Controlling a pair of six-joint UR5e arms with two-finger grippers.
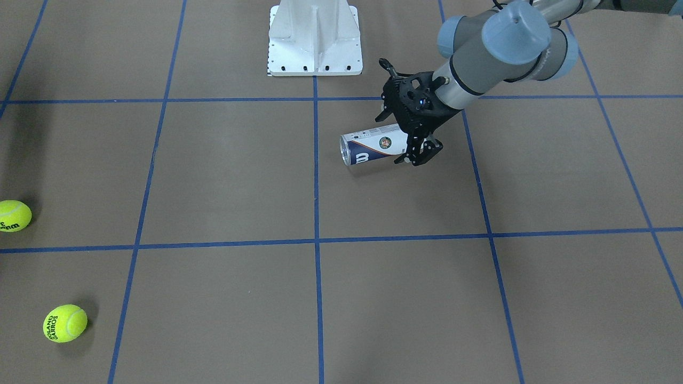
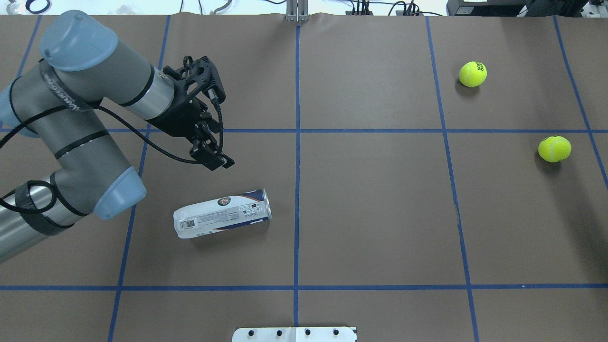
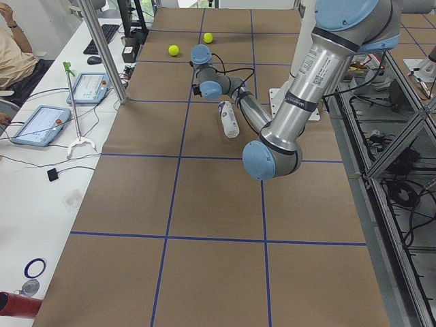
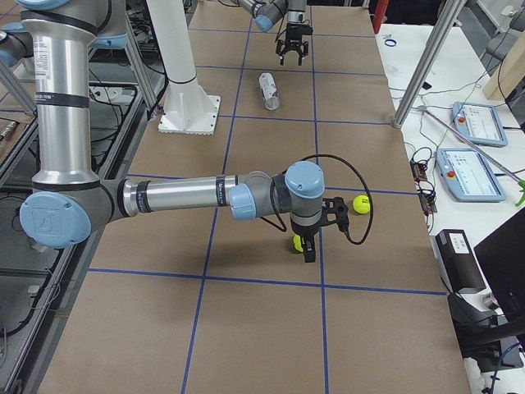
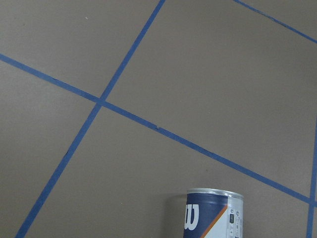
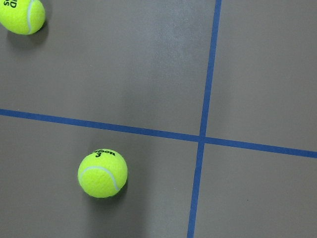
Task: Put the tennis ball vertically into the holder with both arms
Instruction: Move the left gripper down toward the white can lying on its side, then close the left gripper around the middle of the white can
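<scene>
The holder (image 2: pixel 223 218) lies on its side on the table (image 2: pixel 380 213), near the left gripper (image 2: pixel 216 160) but apart from it. That gripper hangs above w/ fingers spread & nothing between them. The holder is an opaque cylinder; its metal rim points to the table's middle. Its label is white & navy w/ a round green emblem. The table is matte brown w/ blue tape lines. The right gripper (image 4: pixel 309 246) is just beside a fuzzy yellow tennis ball (image 4: pixel 297 242); its fingers are apart.

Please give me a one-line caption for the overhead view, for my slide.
Left gripper hangs near the tube lying on its side; two tennis balls sit far right.
</scene>
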